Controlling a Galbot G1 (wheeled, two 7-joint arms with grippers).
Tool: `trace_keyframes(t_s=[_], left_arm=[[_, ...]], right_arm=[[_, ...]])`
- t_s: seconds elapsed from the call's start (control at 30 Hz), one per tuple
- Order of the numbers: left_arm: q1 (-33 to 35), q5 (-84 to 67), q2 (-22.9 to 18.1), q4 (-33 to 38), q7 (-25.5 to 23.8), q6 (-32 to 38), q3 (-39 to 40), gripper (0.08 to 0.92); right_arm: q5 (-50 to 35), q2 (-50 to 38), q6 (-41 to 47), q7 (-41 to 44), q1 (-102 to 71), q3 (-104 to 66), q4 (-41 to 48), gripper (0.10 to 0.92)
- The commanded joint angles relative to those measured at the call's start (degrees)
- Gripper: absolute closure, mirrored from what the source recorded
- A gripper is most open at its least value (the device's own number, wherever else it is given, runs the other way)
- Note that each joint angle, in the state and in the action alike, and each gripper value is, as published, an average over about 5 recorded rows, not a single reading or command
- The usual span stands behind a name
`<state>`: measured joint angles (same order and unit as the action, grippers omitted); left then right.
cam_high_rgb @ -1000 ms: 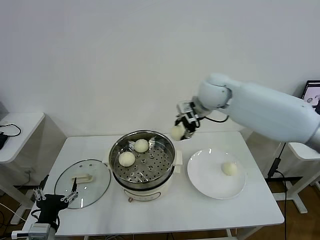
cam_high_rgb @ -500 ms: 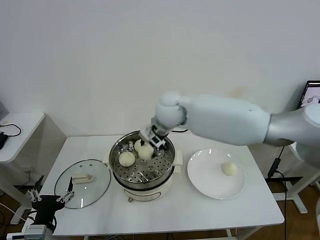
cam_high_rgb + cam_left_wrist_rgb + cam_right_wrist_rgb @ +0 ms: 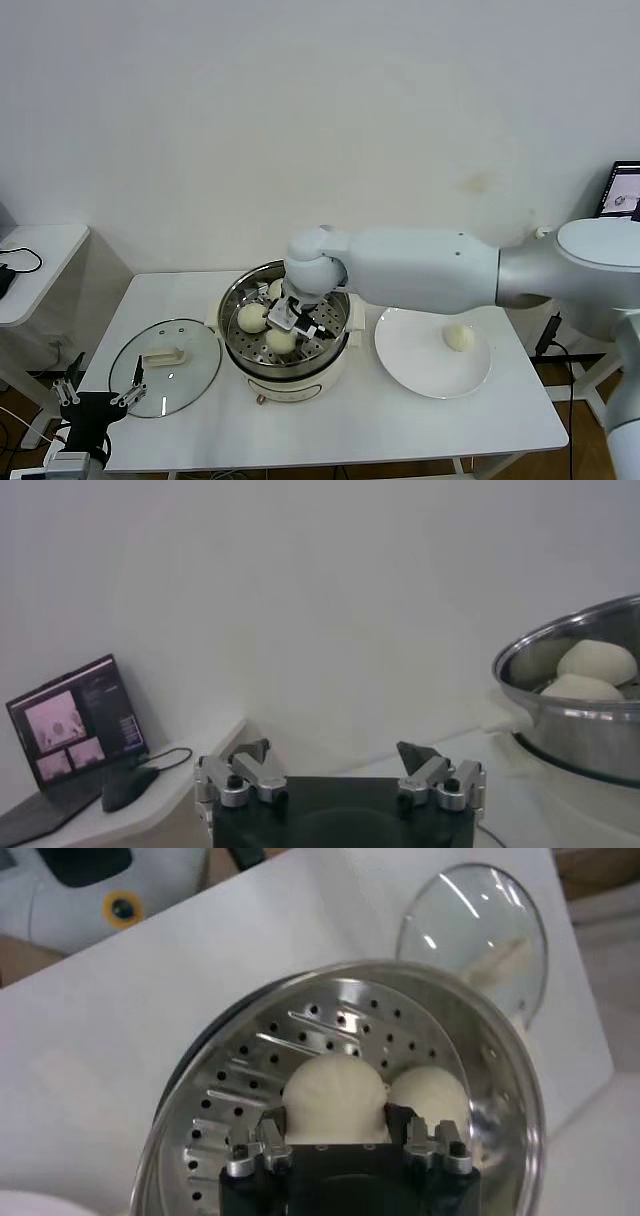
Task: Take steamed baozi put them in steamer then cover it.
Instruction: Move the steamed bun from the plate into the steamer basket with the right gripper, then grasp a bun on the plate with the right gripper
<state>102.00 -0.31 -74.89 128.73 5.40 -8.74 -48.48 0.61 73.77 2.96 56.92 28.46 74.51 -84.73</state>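
Lowered into the steamer (image 3: pixel 336 290), right pincer (image 3: pixel 297 331) half-hides its baozi (image 3: pixel 281 341).

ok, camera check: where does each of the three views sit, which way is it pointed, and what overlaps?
Head: high, facing forward and down at the white table; right arm reaches into the steamer, left end effector low at the near left corner.
Left wrist: low beside the table, facing across it; left end effector open, laptop behind.
Right wrist: above the steamer, facing down; right end effector gripping a bun.
Shared: steamer and buns in all three; glass lid in head and right wrist.
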Motion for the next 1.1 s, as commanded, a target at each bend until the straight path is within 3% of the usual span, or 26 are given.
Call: trace_keyframes(t_s=[0.03,0.33,0.67,0.87,1.1], left_arm=[[0.09,-0.1,0.06,-0.2,0.04,0.14,-0.09,0.177],[0.18,-0.52,0.29,-0.48,0.07,0.23,-0.44,0.177],[0.13,-0.5,0.5,-0.67,0.09,0.26,-0.45,0.177],[0.1,-0.45,1.02,-0.68,0.07,0.27,-0.44,0.177],[-0.38,-0.21,2.07,-0.98,0.02,0.28,0.43,0.177]], right_arm=[[4.25,1.43,-3.86,0.24,-1.11,1.15,-0.27,0.408],[3.71,1.01,-5.17,0.75,-1.53,1.23,-0.43,0.396],[2.57,-0.87,-5.17,0.32,1.35,-0.83,-1.56,0.211],[2.48,-6.73,-3.16,1.98,5.01,-3.4,-2.56,0.203],[-2.3,-19.5,7.44,6.56,7.32,-5.32,-5.99,0.203]])
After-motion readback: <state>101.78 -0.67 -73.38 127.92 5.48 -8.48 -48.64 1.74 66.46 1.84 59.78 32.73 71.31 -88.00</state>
